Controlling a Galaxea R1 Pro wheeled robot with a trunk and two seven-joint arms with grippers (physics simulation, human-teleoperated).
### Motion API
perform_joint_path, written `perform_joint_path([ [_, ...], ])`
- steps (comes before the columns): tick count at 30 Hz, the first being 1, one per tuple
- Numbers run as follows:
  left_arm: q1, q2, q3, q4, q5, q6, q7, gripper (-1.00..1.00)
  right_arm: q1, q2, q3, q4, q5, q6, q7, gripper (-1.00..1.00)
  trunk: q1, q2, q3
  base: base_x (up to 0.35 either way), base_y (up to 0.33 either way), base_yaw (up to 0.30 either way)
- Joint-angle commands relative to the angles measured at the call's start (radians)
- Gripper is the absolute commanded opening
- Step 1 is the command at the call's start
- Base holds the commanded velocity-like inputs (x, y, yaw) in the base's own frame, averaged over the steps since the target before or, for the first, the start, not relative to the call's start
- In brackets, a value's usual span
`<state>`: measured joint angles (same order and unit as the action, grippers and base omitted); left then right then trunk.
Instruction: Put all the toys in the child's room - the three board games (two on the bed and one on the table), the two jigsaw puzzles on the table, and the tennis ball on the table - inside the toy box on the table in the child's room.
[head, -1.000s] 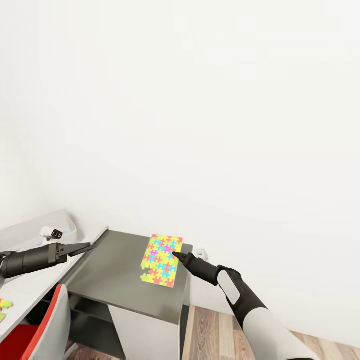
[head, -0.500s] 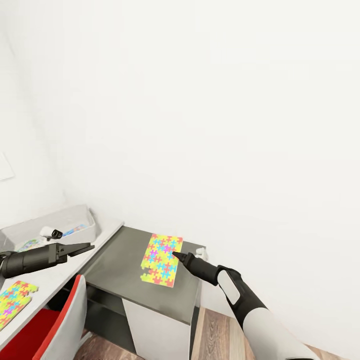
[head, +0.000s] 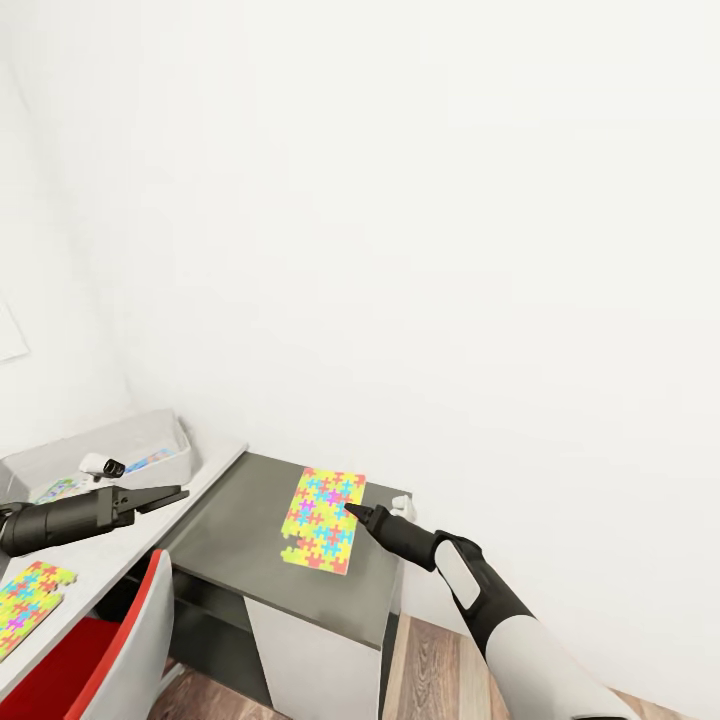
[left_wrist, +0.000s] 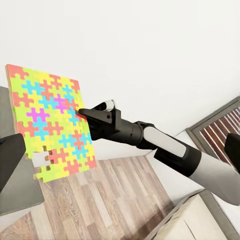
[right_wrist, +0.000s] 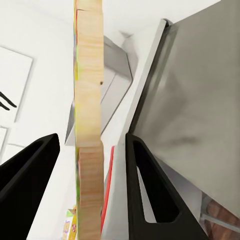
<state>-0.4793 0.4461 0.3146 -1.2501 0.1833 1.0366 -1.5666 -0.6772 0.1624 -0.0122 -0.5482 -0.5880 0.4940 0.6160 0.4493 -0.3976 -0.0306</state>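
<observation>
The pale grey toy box (head: 150, 445) sits at the far end of the white table (head: 110, 555), with printed, colourful flat items lying inside — too small to name. The right gripper (head: 352, 513) pinches the right edge of a jigsaw puzzle (head: 322, 520) held above the dark grey cabinet (head: 235, 540), long axis running away from the robot, toward the wall; the right wrist view shows its wooden edge (right_wrist: 90, 125) between the fingers. A second jigsaw puzzle (head: 25, 605) lies flat on the table. The left gripper (head: 170, 495) hovers over the table, fingers wide open. Nothing has moved since half a second ago.
</observation>
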Motion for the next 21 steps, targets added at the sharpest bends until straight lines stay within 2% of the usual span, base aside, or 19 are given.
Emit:
perform_joint_path([
  [1,-0.001,0.0,0.0,0.0,-0.001,0.011,-0.004,1.0,-0.001,0.001,-0.001,0.0,-0.007,0.008,-0.001,-1.0,0.001,-0.002,-0.002,0.0,0.0,0.0],
  [6,-0.001,0.0,0.0,0.0,-0.001,0.011,-0.004,1.0,-0.001,0.004,0.0,-0.002,-0.007,0.008,-0.001,-1.0,0.001,-0.002,-0.002,0.0,0.0,0.125],
  [21,-0.001,0.0,0.0,0.0,-0.001,0.01,-0.004,1.0,-0.001,0.003,0.0,-0.002,-0.006,0.008,-0.001,-1.0,0.001,-0.002,0.005,0.0,0.0,0.267],
])
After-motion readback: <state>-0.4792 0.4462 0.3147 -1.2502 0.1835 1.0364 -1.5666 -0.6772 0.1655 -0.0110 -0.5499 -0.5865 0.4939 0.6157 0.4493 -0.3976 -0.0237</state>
